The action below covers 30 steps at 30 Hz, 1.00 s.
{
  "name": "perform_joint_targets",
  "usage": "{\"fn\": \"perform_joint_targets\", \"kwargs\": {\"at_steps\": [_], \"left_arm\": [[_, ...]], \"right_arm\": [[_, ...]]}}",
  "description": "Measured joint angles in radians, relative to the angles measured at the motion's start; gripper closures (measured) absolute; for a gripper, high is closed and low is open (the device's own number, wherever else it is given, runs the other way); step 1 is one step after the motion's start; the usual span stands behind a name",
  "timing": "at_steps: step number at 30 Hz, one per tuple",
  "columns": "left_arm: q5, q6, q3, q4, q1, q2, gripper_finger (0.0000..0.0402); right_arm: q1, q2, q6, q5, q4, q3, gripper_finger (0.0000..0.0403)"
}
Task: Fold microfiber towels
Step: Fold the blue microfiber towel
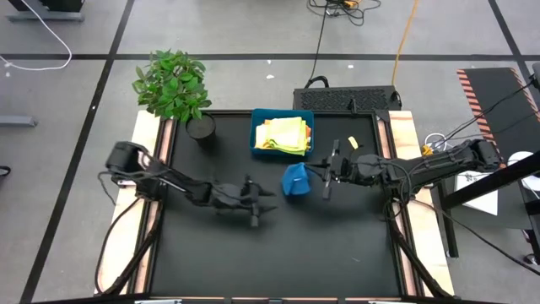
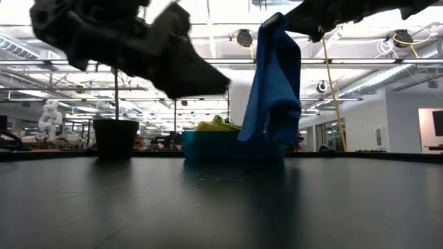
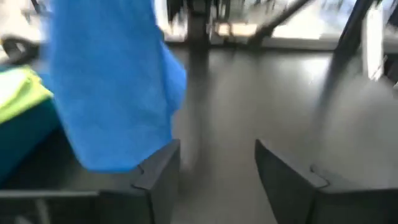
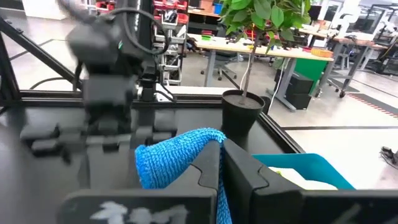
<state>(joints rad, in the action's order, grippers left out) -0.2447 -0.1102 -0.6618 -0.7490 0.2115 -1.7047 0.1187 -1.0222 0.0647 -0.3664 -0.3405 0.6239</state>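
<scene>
- Dark matte tabletop (image 2: 221, 207) filled the low view's foreground, wooden rails running down its two long sides in the high view.
- Above it, the right gripper (image 4: 221, 163) had its two dark fingers pressed together on the top edge of a soft blue microfiber towel (image 1: 294, 181), which bunched out between and beside the fingers in the right wrist view.
- From that pinch the blue cloth hung down in a long fold in the low view (image 2: 275, 90); whether its lower end touched the table could not be told, since the tray stood behind it.
- From above, the towel sat near the middle of the table, between the two grippers and just in front of the tray.
- The left gripper (image 3: 217, 171) faced the towel with its fingers standing well apart and nothing between them; the blue cloth (image 3: 112, 81) hung just beyond one fingertip.
- In the high view this left gripper (image 1: 263, 200) lay close beside the towel, not touching it as far as could be seen.
- A rigid teal-blue rectangular tray (image 1: 258, 135) stood at the far edge of the table, holding folded cloths: a lime green one (image 1: 287, 131) on top, pale yellow and orange edges (image 1: 268, 142) showing under it.
- A leafy green plant in a black pot (image 1: 201, 127) stood at the far left corner, beside the tray.
</scene>
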Motion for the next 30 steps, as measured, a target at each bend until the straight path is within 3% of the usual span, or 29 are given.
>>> {"fn": "perform_joint_targets", "kwargs": {"at_steps": [3,8,19,30], "left_arm": [[-0.031,-0.016,-0.079,0.11,0.0,-0.073,0.0171],[-0.188,-0.073,-0.177,0.253,0.002,-0.147,0.0169],[-0.221,-0.046,-0.281,0.267,0.052,-0.251,0.0204],[-0.477,-0.083,-0.326,0.297,0.055,-0.288,0.0193]], "right_arm": [[-0.001,0.0,0.0,0.0,0.0,0.0,0.04],[-0.001,0.0,0.0,-0.001,0.0,0.0,0.04],[-0.005,0.0,0.0,-0.005,0.0,0.0,0.04],[-0.015,0.0,0.0,-0.004,-0.008,0.0,0.04]]}}
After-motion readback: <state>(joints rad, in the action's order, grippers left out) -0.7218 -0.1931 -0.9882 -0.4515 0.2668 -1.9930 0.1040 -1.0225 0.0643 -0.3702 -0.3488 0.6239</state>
